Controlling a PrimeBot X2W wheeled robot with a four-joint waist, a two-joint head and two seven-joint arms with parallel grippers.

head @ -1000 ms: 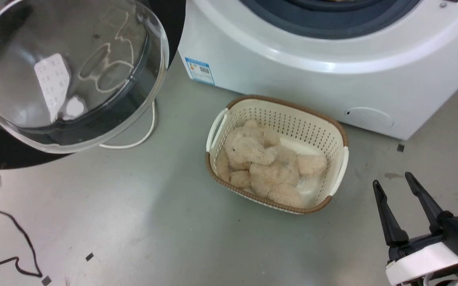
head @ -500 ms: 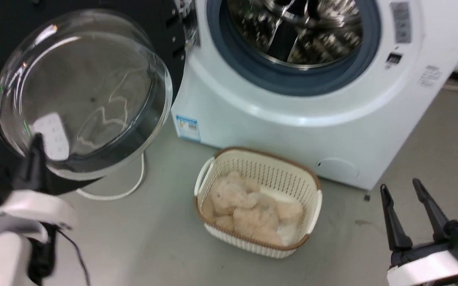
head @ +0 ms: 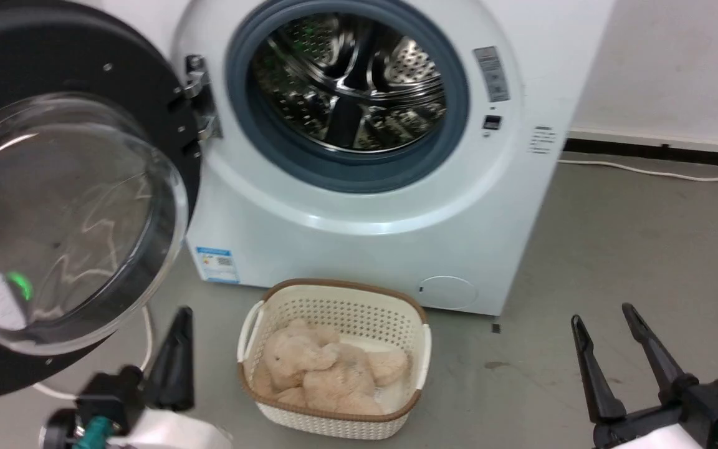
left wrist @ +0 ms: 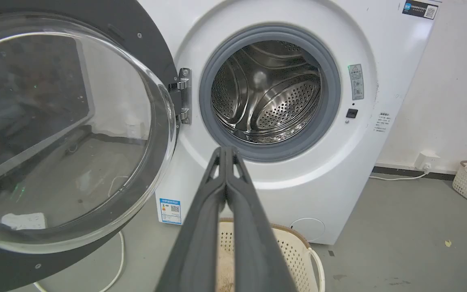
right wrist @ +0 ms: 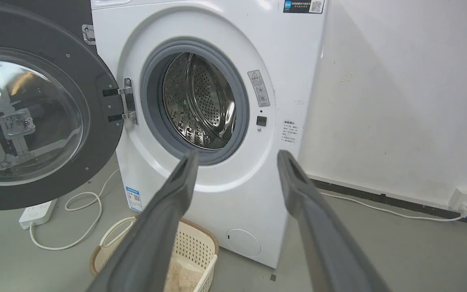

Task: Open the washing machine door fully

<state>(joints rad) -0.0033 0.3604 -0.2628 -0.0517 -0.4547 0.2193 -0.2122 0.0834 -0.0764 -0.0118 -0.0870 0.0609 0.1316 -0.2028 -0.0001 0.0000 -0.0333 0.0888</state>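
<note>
Standing wide open on its metal hinge (head: 200, 106), the washing machine door (head: 53, 218) hangs off the left side of the white washing machine (head: 359, 237). Its glass bowl bulges outward and the steel drum (head: 349, 81) is fully exposed. On the floor (head: 614, 237) just before the washing machine sits a cream basket (head: 340, 285) holding a beige plush toy (head: 328, 374). The left jaws hover low before the washing machine's left corner, fingers (left wrist: 201, 227) pressed together, gripping nothing. The right jaws hover off the washing machine's right front, fingers (right wrist: 164, 211) spread wide, empty and touching nothing.
</note>
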